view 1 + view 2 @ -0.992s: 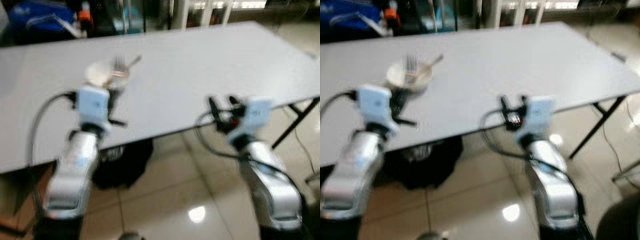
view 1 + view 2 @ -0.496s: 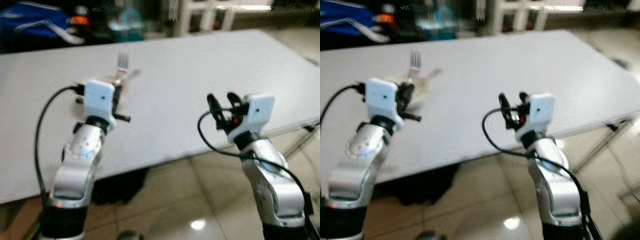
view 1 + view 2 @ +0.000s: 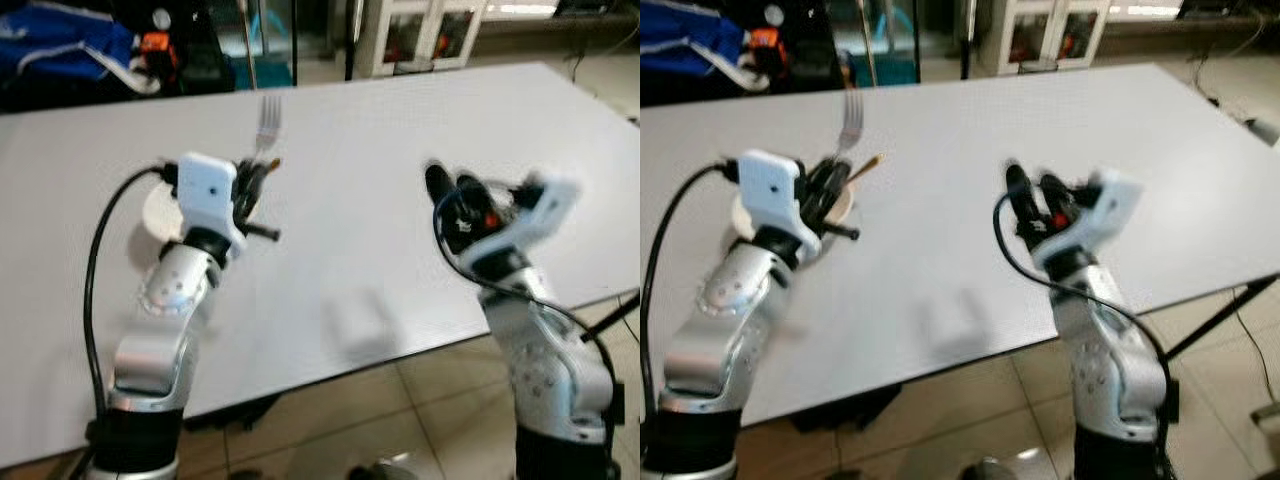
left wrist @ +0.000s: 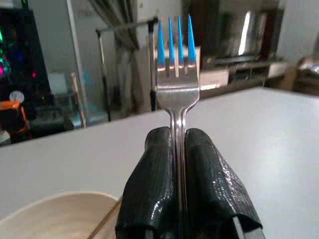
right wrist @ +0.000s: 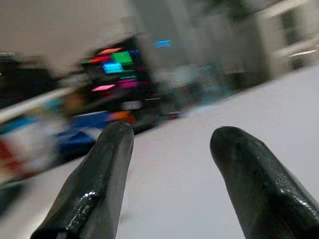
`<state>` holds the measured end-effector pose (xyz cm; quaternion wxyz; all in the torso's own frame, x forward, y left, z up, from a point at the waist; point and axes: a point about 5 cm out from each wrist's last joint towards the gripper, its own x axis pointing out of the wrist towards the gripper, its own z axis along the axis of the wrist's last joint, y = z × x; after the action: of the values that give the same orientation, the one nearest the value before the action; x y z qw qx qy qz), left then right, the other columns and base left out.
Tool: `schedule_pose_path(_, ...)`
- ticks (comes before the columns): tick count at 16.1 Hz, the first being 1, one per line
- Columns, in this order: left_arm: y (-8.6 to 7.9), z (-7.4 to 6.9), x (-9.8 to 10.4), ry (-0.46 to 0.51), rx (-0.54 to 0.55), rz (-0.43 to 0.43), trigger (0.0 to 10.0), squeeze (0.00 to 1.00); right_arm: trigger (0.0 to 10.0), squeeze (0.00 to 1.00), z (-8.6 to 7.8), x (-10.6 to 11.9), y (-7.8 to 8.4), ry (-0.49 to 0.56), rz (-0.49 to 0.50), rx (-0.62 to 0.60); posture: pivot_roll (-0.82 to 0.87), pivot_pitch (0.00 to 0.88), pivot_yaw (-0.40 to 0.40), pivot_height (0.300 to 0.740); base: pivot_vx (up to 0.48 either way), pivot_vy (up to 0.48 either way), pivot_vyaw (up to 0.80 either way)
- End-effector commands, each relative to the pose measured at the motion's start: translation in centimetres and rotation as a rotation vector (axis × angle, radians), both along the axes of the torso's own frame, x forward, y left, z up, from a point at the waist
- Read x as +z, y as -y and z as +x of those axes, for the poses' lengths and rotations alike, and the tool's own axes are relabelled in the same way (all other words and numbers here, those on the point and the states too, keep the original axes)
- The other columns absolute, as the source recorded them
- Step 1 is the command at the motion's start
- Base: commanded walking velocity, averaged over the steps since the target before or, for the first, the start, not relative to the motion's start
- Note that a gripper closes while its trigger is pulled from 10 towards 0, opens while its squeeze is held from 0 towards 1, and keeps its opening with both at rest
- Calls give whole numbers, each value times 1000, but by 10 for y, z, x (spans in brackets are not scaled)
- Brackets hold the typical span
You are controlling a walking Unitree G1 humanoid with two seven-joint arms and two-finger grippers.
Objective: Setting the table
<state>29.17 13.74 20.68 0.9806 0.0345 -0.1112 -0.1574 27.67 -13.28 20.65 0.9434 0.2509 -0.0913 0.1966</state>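
Left wrist view shows the left gripper (image 4: 179, 164) clamped on a fork (image 4: 177, 74), its two black fingers (image 4: 149, 189) pressed against the handle from either side, tines pointing away. Just beneath the fingers sits the rim of a pale bowl (image 4: 55, 214) with a spoon (image 4: 107, 224) lying in it.

From the head cameras, the left gripper (image 3: 250, 185) holds the fork (image 3: 267, 118) about level above the white table (image 3: 380, 120), over the bowl (image 3: 160, 212) on the table's left part. The spoon's handle (image 3: 865, 167) pokes out beside the fingers.

The right gripper (image 3: 452, 190) hovers above the table's right part, well apart from the bowl, somewhat blurred. Its fingers (image 5: 94, 184) stand spread with a wide gap and nothing between them.

Beyond the table's far edge are dark clutter, a blue bag (image 3: 60, 45) and a white cabinet (image 3: 420, 35).
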Motion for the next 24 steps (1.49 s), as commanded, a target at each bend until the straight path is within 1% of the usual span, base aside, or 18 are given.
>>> schedule_pose_path(1, 0, -5, 10, 55, -45, -21, 10000, 0, 10000, 0, -4, 12, -11, 46, 21, 109, 63, 60, -4, 740, 0, 0, 0)
schedule_pose_path(3, 6, -9, 15, 80, -115, -85, 10000, 0, 10000, 0, -2, 22, -16, 61, 104, 176, 67, 63, -9, 740, 0, 0, 0)
schedule_pose_path(4, 8, -10, 17, 92, -145, -91, 10000, 0, 10000, 0, -1, 27, -19, 70, 133, 217, 67, 63, -10, 740, 0, 0, 0)
schedule_pose_path(5, 7, -10, 17, 99, -150, -73, 10000, 0, 10000, 376, 1, 31, -21, 76, 135, 240, 68, 64, -11, 740, 0, 0, 0)
schedule_pose_path(6, 7, -10, 18, 106, -149, -68, 10000, 0, 10000, 1000, 2, 34, -24, 83, 138, 275, 68, 66, -11, 740, 0, 0, 0)
schedule_pose_path(8, 6, -10, 20, 119, -153, -83, 10000, 0, 10000, 1000, 2, 37, -27, 83, 146, 316, 69, 67, -10, 740, 0, 0, 0)
schedule_pose_path(10, 8, -10, 23, 134, -192, -105, 10000, 0, 10000, 1000, 2, 42, -36, 51, 203, 414, 70, 68, -11, 740, 0, 0, 0)
schedule_pose_path(11, 7, -9, 23, 128, -182, -113, 10000, 0, 10000, 0, 1, 43, -37, 53, 208, 427, 70, 68, -11, 740, 0, 0, 0)
schedule_pose_path(12, -6, 12, 3, -22, 30, -20, 10000, 0, 10000, 0, 0, 39, -38, 39, 165, 413, 72, 68, -16, 740, 0, 0, 0)
schedule_pose_path(13, -8, 17, -1, -52, 59, 5, 10000, 0, 10000, 0, 0, 37, -37, 29, 151, 397, 72, 68, -16, 740, 0, 0, 0)
schedule_pose_path(15, -9, 33, 2, -101, 77, 30, 10000, 0, 10000, 0, -1, 26, -34, -14, 22, 362, 69, 64, -6, 740, 0, 0, 0)
schedule_pose_path(17, -9, 42, 5, -125, 52, 146, 10000, 0, 10000, 0, -5, 18, -28, -28, -116, 364, 65, 66, 1, 740, 0, 0, 0)
schedule_pose_path(18, -14, 47, 5, -179, 75, 195, 10000, 0, 10000, 0, -9, 13, -20, -34, -191, 364, 62, 64, 6, 740, 0, 0, 0)
schedule_pose_path(19, -15, 50, 5, -227, 82, 194, 10000, 0, 10000, 0, -12, 11, -13, -36, -218, 366, 59, 64, 9, 740, 0, 0, 0)
schedule_pose_path(20, -14, 54, 4, -329, 101, 153, 10000, 0, 10000, 0, -20, 9, 0, -39, -268, 377, 59, 59, 11, 740, 0, 0, 0)
schedule_pose_path(21, -12, 56, 2, -378, 135, 123, 10000, 0, 10000, 0, -23, 8, 5, -40, -291, 393, 58, 58, 12, 740, 0, 0, 0)
schedule_pose_path(23, -5, 54, -8, -520, 151, 136, 10000, 0, 10000, 0, -31, 6, 13, -47, -351, 444, 50, 53, 21, 740, 0, 0, 0)
schedule_pose_path(24, 1, 50, -7, -529, 103, 148, 10000, 0, 10000, 0, -34, 6, 19, -49, -389, 464, 46, 52, 24, 740, 0, 0, 0)
